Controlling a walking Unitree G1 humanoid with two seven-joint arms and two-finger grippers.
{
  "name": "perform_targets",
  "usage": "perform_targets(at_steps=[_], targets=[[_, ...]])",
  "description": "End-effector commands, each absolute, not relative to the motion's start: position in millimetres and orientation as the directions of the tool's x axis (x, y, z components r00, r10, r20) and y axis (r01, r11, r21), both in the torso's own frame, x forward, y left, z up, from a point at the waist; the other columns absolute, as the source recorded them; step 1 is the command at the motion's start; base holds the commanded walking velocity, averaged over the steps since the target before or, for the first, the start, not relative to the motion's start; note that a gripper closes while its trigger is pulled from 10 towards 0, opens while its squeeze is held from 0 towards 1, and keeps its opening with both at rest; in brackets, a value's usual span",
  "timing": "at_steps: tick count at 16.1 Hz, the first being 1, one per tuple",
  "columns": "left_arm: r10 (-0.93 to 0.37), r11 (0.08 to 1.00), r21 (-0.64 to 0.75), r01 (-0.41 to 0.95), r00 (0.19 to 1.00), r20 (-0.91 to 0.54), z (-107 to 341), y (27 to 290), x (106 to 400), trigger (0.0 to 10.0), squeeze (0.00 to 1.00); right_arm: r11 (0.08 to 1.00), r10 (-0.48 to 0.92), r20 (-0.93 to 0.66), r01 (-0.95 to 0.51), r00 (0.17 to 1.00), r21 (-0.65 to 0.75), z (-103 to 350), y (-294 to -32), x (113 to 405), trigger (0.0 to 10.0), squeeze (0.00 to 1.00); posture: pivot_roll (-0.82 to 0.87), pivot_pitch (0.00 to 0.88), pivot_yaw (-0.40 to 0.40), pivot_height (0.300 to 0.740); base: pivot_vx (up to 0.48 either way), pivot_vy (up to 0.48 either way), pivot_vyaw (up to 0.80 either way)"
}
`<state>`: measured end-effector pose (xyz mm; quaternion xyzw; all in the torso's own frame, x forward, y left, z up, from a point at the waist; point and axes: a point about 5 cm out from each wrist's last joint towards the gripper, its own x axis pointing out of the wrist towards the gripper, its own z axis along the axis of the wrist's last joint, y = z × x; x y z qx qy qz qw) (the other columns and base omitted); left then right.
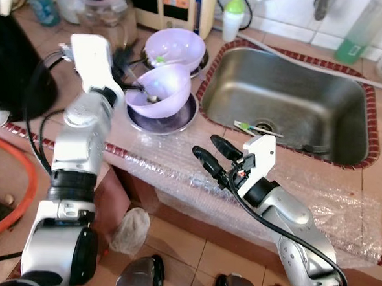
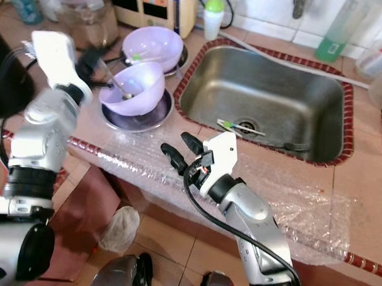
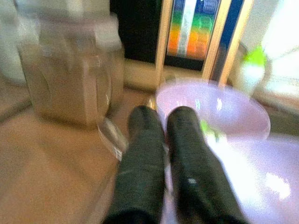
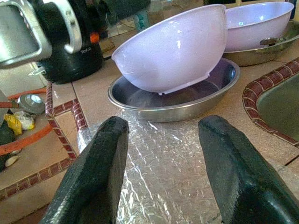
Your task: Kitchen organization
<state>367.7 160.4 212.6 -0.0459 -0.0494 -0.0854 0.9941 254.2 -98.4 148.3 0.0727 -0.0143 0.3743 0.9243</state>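
Gripping a spoon that reaches into a tilted lilac plastic bowl (image 1: pixel 160 89), the left gripper (image 1: pixel 131 81) has its 2 fingers (image 3: pixel 142 154) pressed nearly together. That bowl leans in a round steel dish (image 4: pixel 177 100) on the tiled bench (image 1: pixel 46 76). Spread wide, the right gripper (image 1: pixel 211 154) hovers over crinkled bubble wrap (image 4: pixel 163 158), holding nothing.

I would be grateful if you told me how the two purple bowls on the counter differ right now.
The near purple bowl is tilted, a spoon in it held by the left hand, and it rests in a shallow metal dish. The far purple bowl sits level and untouched, closer to the back wall. The near one has the end of the spoon inside; the far one has a small green bit. Both are the same pale purple and look alike in shape.
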Motion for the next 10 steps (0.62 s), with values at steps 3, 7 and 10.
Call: perform_targets(at_steps=[3, 7, 10], targets=[[-0.255, 0.964, -0.055, 0.261, 0.961, 0.103, 225.0, 145.8, 367.5, 10.0, 1.0, 0.707, 0.693, 0.09, -0.698, 0.716, 0.113, 148.3, -95.6, 256.9, 10.0, 0.0, -0.02, 0.113, 0.03, 0.74, 0.0, 0.0, 0.0], [-0.179, 0.983, 0.01, 0.182, 0.957, 0.228, 239.3, 149.7, 365.0, 10.0, 1.0, 0.737, 0.663, 0.095, -0.67, 0.743, 0.095, 147.7, -99.2, 258.8, 10.0, 0.0, -0.03, 0.106, 0.044, 0.74, 0.0, 0.0, 0.0], [-0.153, 0.988, 0.06, 0.142, 0.939, 0.307, 238.8, 148.5, 335.4, 10.0, 1.0, 0.842, 0.528, 0.132, -0.537, 0.839, 0.044, 151.4, -109.6, 268.8, 10.0, 0.0, -0.02, 0.093, 0.046, 0.74, 0.0, 0.0, 0.0]])
